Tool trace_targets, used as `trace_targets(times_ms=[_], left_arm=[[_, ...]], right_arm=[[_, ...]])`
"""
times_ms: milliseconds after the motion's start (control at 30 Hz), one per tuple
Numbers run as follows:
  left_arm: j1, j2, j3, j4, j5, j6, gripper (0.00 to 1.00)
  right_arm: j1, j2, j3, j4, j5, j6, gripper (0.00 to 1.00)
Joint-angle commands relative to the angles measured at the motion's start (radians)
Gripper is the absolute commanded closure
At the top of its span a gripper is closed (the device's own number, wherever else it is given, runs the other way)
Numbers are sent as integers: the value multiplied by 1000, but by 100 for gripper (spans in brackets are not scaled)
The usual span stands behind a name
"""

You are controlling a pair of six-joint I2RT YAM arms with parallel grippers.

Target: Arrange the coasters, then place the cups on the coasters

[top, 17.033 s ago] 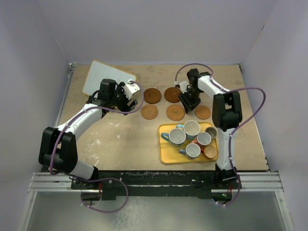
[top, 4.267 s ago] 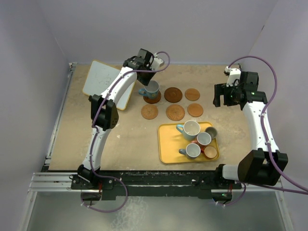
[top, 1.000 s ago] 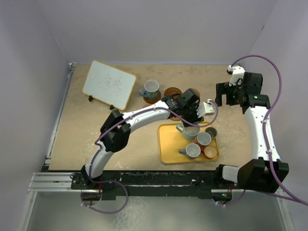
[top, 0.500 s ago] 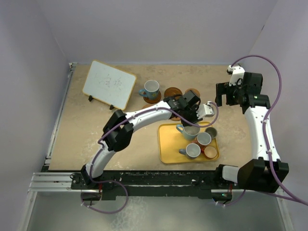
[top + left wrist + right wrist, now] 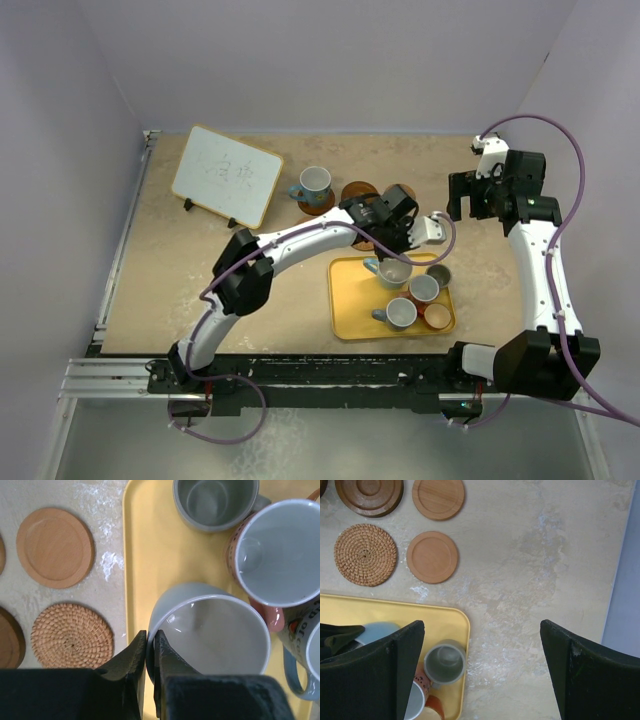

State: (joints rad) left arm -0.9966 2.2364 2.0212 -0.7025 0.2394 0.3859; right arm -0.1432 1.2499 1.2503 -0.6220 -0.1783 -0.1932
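My left gripper (image 5: 150,642) is shut on the back rim of a light blue cup (image 5: 210,635), one finger inside and one outside. The cup stands on the yellow tray (image 5: 135,555) with a grey cup (image 5: 215,502), a reddish cup (image 5: 280,560) and another blue cup (image 5: 306,655). From above, the left gripper (image 5: 393,250) reaches over that cup (image 5: 393,272). A blue-grey cup (image 5: 316,181) sits on a dark coaster (image 5: 318,204). Woven (image 5: 365,554), light (image 5: 432,556) and dark (image 5: 368,495) coasters lie bare. The right gripper (image 5: 482,672) hangs open over bare table.
A small whiteboard (image 5: 227,175) stands at the back left. The tray (image 5: 350,300) lies at the front right, with an orange-brown cup (image 5: 437,317) at its near right corner. Walls close in the table at the back and both sides.
The left jaws have closed on the light blue cup's rim. The left wrist moved across to the tray. The right arm has moved up and to the right.
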Motion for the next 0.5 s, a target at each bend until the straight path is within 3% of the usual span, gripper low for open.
trace_targets(times_ms=[0, 467], left_arm=[[3, -129, 41, -25, -73, 85, 97], [9, -344, -34, -61, -276, 174, 97]], right_arm=[[-4, -6, 5, 21, -20, 2, 0], [-4, 5, 1, 19, -12, -2, 0]])
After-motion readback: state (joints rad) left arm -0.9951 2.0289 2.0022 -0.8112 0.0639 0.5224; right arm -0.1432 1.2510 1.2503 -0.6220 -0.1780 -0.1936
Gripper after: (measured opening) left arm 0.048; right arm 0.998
